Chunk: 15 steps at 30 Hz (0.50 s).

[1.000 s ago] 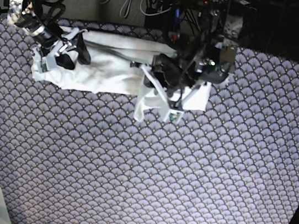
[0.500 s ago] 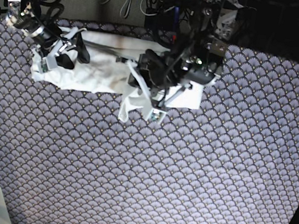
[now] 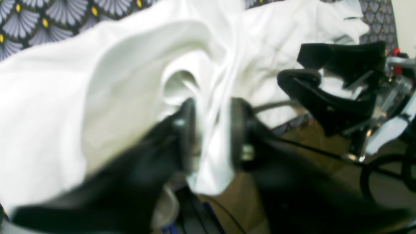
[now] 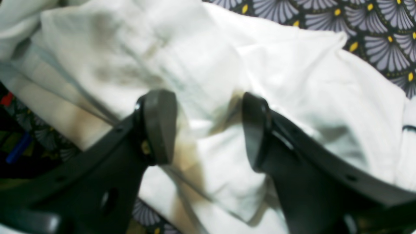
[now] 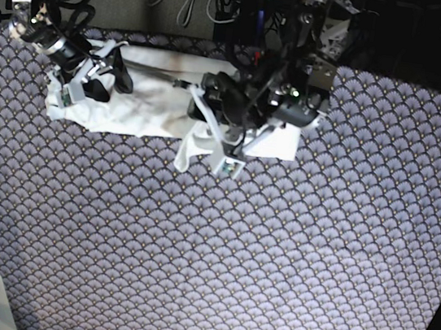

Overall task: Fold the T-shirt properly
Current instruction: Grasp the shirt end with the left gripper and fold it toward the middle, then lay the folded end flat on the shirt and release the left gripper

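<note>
T-shirt location: T-shirt lies along the far edge of the desk, bunched in a band, one tail hanging toward the near side by the left arm.
Long axis: runs side to side across the base view, from the right gripper's end to the left gripper's end.
Key relation: cloth fold sits directly between the left gripper's fingers; rest of the shirt stretches away from it toward the right gripper.
Left gripper: left gripper has white cloth between slightly parted fingers; firm pinch or letting go, cannot tell.
Right gripper: right gripper spread wide, cloth under and between the fingers, nothing clamped.
Nearer arm: each arm is at its own end; left one is on the bunched middle-to-end part.
Counts: one T-shirt, two grippers, one desk.
</note>
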Each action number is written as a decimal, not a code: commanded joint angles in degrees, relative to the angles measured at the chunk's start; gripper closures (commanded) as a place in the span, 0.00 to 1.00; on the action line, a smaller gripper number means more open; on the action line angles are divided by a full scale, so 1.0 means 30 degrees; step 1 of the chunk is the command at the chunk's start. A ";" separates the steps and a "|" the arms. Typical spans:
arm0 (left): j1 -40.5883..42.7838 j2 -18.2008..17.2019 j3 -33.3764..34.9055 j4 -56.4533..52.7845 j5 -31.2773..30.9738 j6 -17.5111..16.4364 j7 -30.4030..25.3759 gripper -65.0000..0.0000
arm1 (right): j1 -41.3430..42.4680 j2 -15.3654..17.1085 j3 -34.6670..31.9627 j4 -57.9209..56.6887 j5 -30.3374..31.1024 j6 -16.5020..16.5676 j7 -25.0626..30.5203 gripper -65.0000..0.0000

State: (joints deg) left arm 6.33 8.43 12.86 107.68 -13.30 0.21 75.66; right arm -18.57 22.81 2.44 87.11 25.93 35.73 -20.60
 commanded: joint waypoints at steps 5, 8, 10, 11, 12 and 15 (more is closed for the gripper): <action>-0.0219 -0.0772 0.0797 0.0430 -0.1882 -0.0172 -0.0032 0.43 | 0.0079 0.0207 0.0023 0.0223 -0.0132 -0.0172 -0.0327 0.48; -0.0512 -0.1651 0.1002 0.0488 -0.4578 -0.0172 -0.0091 0.36 | 0.0079 0.0207 0.0023 0.0223 -0.0132 -0.0172 -0.0327 0.48; -0.0893 -0.2179 0.1002 0.0605 -0.6395 -0.0113 -0.0091 0.35 | 0.0079 0.0207 0.0023 0.0223 -0.0132 -0.0172 -0.0327 0.48; -0.1069 -0.2384 0.0943 0.0781 -0.7127 -0.0025 -0.0120 0.35 | 0.0079 0.0207 0.0023 0.0223 -0.0132 -0.0172 -0.0327 0.48; -0.1186 -0.2530 0.0943 0.0957 -0.7655 -0.0025 -0.0267 0.35 | 0.0079 0.0207 0.0023 0.0223 -0.0132 -0.0172 -0.0327 0.48; -0.1391 -0.2765 0.0943 0.1309 -0.8592 -0.0055 -0.1263 0.35 | 0.0079 0.0178 0.0023 0.0223 -0.0132 -0.0172 -0.0327 0.48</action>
State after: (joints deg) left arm 2.83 -0.03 15.59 110.63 -37.89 0.19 72.36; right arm -18.44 22.79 2.44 87.15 25.85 35.70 -20.80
